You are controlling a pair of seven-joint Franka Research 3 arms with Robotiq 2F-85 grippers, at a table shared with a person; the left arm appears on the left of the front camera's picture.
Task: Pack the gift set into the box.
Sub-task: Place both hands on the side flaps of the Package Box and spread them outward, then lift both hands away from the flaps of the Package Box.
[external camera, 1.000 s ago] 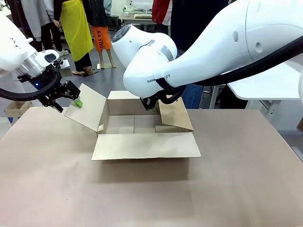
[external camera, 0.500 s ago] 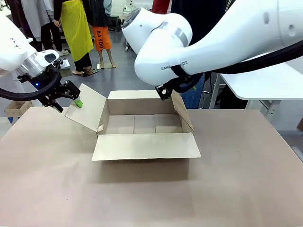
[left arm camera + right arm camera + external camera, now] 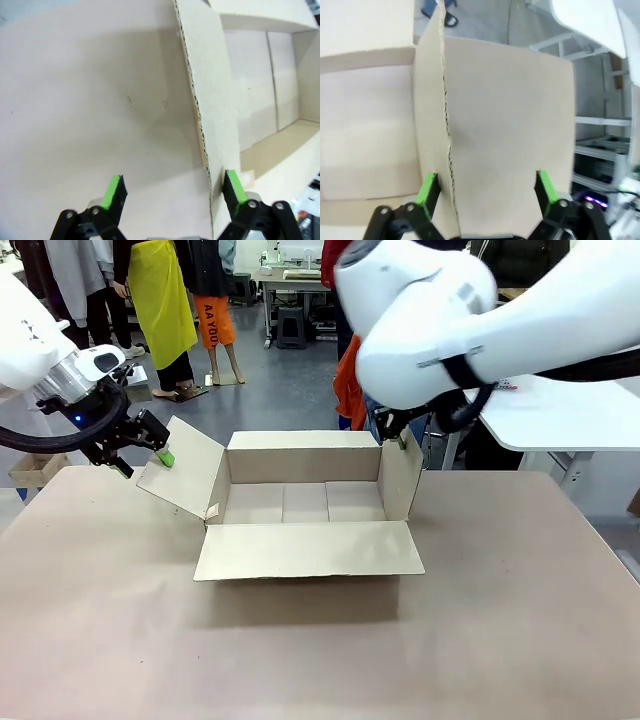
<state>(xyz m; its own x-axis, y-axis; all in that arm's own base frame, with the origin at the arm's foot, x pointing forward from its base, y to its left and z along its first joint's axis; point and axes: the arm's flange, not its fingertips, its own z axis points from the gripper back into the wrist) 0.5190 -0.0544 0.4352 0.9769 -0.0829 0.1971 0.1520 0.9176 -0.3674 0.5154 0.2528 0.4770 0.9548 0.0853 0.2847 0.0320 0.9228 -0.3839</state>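
Standing open at the middle of the table (image 3: 500, 630), the cardboard box (image 3: 305, 508) has both side flaps attended: the left gripper (image 3: 146, 452) straddles the tilted left flap (image 3: 185, 478), the right gripper (image 3: 398, 437) the upright right flap (image 3: 400, 482), both with fingers spread apart.

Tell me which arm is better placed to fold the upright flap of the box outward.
Right. The right fingers stand open astride that flap. The left fingers are at the opposite flap, already folded out, across the box.
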